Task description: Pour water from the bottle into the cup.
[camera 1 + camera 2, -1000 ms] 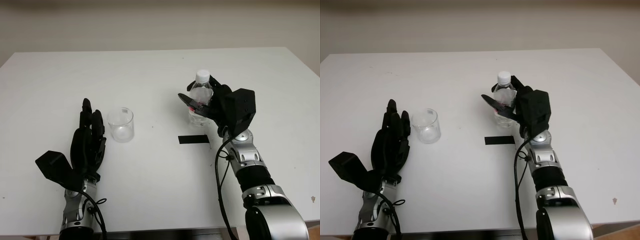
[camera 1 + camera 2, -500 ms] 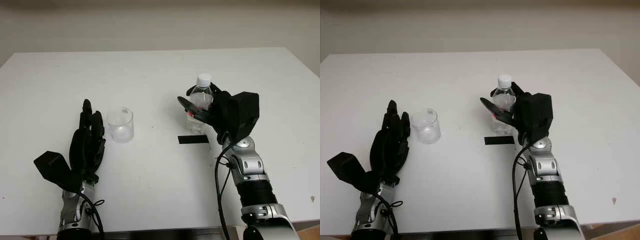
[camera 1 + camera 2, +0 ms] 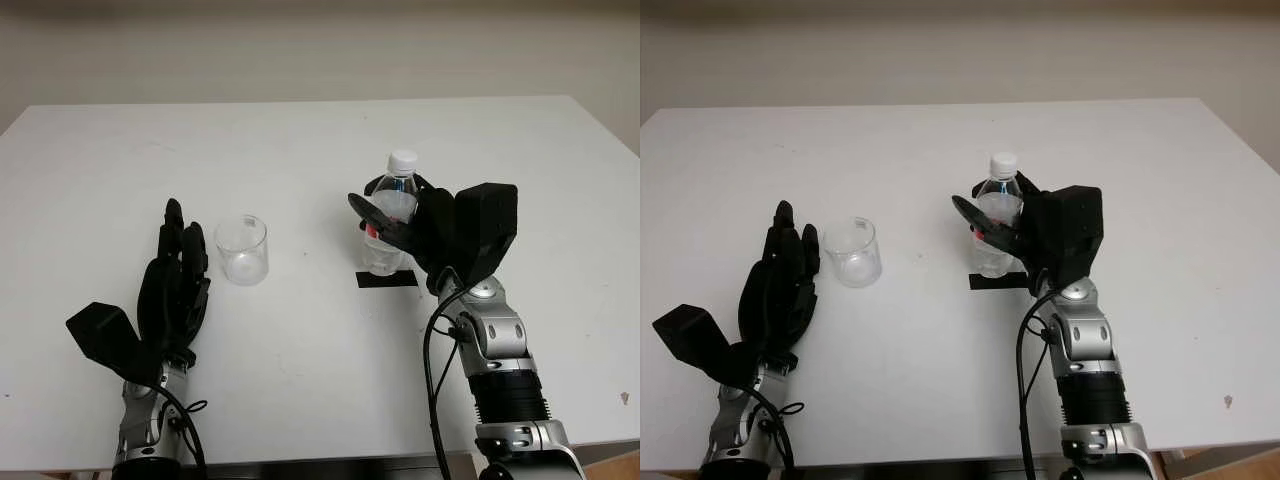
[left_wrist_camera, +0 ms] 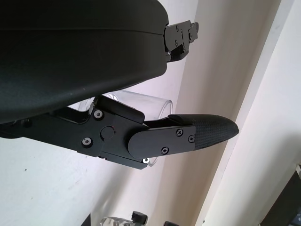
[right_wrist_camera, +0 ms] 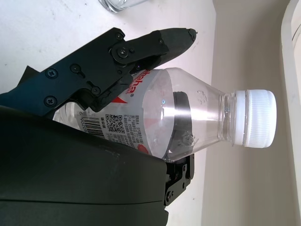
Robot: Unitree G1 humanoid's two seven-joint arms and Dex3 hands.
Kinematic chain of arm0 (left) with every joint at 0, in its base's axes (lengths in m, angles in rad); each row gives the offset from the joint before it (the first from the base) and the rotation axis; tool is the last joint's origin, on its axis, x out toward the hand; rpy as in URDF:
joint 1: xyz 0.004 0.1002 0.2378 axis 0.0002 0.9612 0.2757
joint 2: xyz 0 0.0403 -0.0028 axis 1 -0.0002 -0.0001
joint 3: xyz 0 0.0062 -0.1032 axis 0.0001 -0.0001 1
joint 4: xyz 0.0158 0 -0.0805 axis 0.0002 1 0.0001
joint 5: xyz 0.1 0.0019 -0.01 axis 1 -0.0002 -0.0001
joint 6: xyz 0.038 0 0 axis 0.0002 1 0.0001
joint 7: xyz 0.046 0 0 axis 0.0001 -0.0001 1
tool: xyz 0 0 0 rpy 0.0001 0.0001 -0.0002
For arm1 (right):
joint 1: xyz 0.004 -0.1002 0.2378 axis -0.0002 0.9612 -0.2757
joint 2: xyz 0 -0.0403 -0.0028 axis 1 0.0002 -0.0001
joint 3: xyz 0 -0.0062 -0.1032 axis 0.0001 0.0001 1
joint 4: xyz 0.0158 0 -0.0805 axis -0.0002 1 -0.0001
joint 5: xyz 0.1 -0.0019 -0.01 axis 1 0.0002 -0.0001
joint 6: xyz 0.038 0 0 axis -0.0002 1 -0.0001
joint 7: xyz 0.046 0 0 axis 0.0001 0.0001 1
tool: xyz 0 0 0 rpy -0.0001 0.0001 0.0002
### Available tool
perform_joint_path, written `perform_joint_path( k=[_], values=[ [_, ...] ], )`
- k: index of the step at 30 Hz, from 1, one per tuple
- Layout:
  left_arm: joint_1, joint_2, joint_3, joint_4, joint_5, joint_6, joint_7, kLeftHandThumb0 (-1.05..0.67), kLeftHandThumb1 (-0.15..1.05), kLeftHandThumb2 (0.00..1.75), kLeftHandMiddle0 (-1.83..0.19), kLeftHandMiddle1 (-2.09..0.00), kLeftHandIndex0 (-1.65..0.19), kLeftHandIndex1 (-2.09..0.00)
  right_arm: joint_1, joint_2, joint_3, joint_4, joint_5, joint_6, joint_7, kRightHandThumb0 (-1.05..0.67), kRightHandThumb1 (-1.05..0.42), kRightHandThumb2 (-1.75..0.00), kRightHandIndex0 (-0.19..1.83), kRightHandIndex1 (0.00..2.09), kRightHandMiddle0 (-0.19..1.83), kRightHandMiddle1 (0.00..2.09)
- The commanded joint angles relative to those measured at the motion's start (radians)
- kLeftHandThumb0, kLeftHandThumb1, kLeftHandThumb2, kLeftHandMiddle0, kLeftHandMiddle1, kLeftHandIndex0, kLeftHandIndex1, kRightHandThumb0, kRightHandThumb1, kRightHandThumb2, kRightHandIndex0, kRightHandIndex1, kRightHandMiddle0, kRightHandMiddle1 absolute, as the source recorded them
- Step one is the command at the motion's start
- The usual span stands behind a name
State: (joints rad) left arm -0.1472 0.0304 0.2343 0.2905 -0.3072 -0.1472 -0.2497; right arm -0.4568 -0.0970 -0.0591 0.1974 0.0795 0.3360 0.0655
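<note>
1. While the right robot hand point(image 3: 400, 222) is clamped around the clear plastic water bottle with a white screw cap point(image 3: 392, 215), the cap looks to be on; tipping it like this would pour nothing, and I judge the task stalls unless it comes off.
2. Fingers point(image 5: 141, 52) wrap the labelled middle of the bottle, which stands upright over the black tape strip point(image 3: 386, 279) near the middle of the white tabletop point(image 3: 320, 140). Thin plastic may buckle under the squeeze and slip or spurt.
3. Well apart, toward the tabletop's left edge, stands the short clear glass cup point(image 3: 241, 249). A long tilted carry could spill short of it.
4. Just beside the cup, nearer the front edge, the left robot hand point(image 3: 173, 290) is open, holding nothing. A stray move there could knock the light cup over.
</note>
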Motion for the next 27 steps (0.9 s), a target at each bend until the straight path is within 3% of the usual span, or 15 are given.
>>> perform_joint_path(
  k=[1, 21, 24, 27],
  values=[
    [0.051, -0.001, 0.004, 0.031, -0.002, 0.015, 0.004, -0.75, 1.05, 0.50, 0.19, -0.03, 0.19, -0.02, 0.004, 0.004, -0.005, 0.000, 0.001, 0.005, -0.005, -0.41, -1.05, -0.43, 1.53, 2.09, 1.06, 2.09],
    [0.058, 0.004, 0.010, 0.025, -0.011, 0.020, -0.006, -0.75, 1.05, 0.51, 0.19, -0.03, 0.19, -0.02, 0.026, -0.012, 0.018, 0.090, -0.044, -0.069, 0.018, -0.42, -1.05, -0.42, 1.43, 2.09, 1.01, 2.09],
    [0.059, 0.006, 0.009, 0.024, -0.007, 0.022, -0.006, -0.76, 1.05, 0.51, 0.19, -0.04, 0.18, -0.03, 0.032, -0.020, 0.020, 0.088, -0.036, -0.067, 0.056, -0.44, -1.05, -0.35, 1.44, 2.09, 1.01, 2.09],
    [0.060, 0.008, 0.008, 0.025, -0.004, 0.021, -0.008, -0.76, 1.05, 0.51, 0.19, -0.04, 0.19, -0.03, 0.043, -0.023, 0.026, 0.079, -0.045, -0.078, 0.070, -0.51, -1.05, -0.18, 1.10, 2.09, 0.68, 2.09]
  ],
)
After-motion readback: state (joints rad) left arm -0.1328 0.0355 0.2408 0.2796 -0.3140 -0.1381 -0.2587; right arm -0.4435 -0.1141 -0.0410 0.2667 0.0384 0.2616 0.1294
